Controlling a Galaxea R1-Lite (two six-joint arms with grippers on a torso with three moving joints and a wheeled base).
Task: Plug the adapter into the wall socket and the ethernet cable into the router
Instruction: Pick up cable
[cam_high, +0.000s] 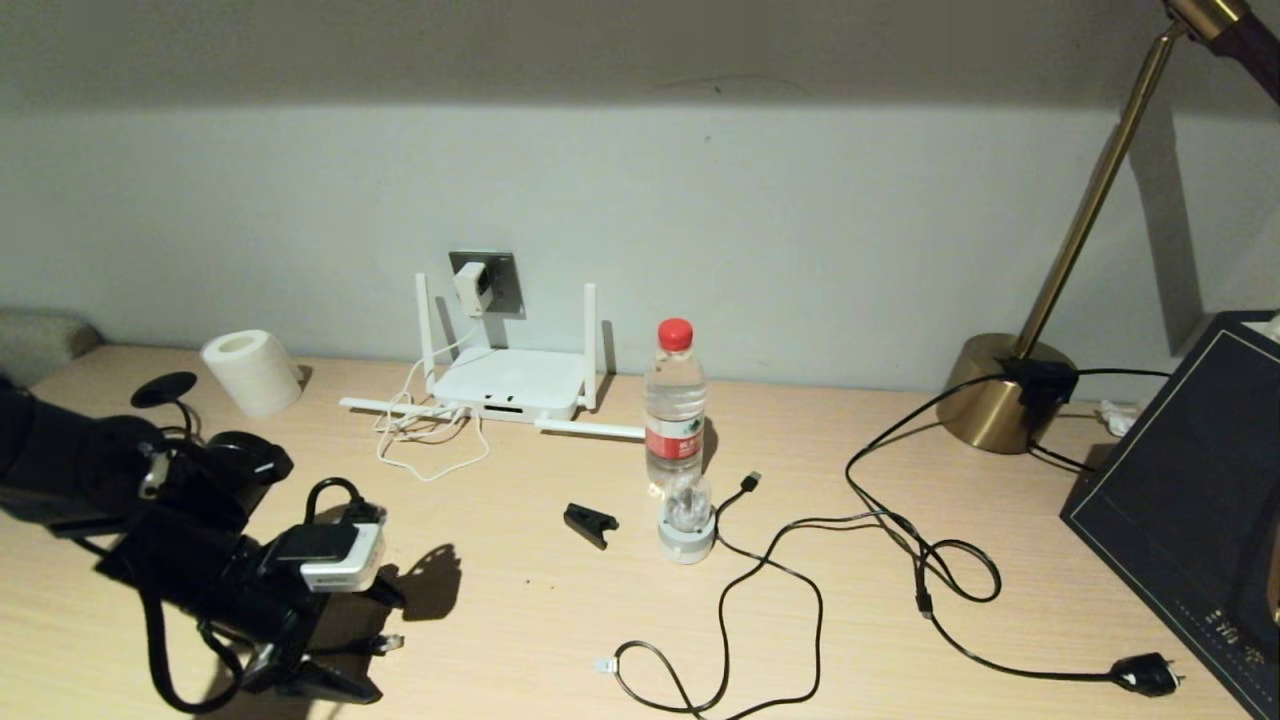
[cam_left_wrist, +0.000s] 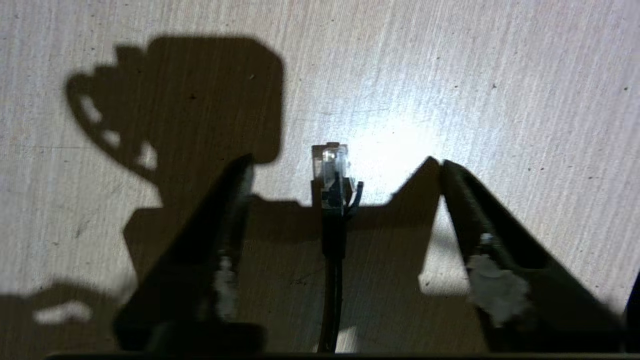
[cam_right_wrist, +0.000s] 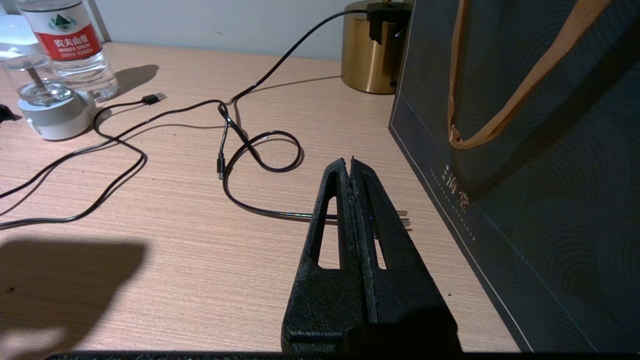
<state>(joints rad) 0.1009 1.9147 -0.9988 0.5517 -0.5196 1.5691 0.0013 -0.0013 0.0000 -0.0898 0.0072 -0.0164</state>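
Left gripper (cam_left_wrist: 340, 170): low over the desk's near left corner, jaws spread wide, gripping nothing.
Ethernet cable (cam_left_wrist: 332, 240): lies on the desk between the two fingers (cam_left_wrist: 220, 235), touching neither; its clear-tipped plug (cam_left_wrist: 332, 172) points away from the wrist, level with the fingertips.
Desk (cam_left_wrist: 450, 75): pale wood grain under the gripper, crossed by the arm's shadow.
Black clip (cam_high: 590, 524): farther out, to the gripper's right.
Water bottle (cam_high: 675, 405): beyond the clip, red cap, upright.
Router (cam_high: 508, 385): far ahead of the gripper, against the wall, two antennas up, two lying flat.
Adapter (cam_high: 470, 288): seated in the wall socket (cam_high: 497, 283) just above the router, its white cord looping down to the desk.
Right gripper (cam_right_wrist: 351, 165): fingers pressed together, empty, hovering above the desk beside a dark paper bag (cam_right_wrist: 540, 150), over a black lamp cord (cam_right_wrist: 260, 150).
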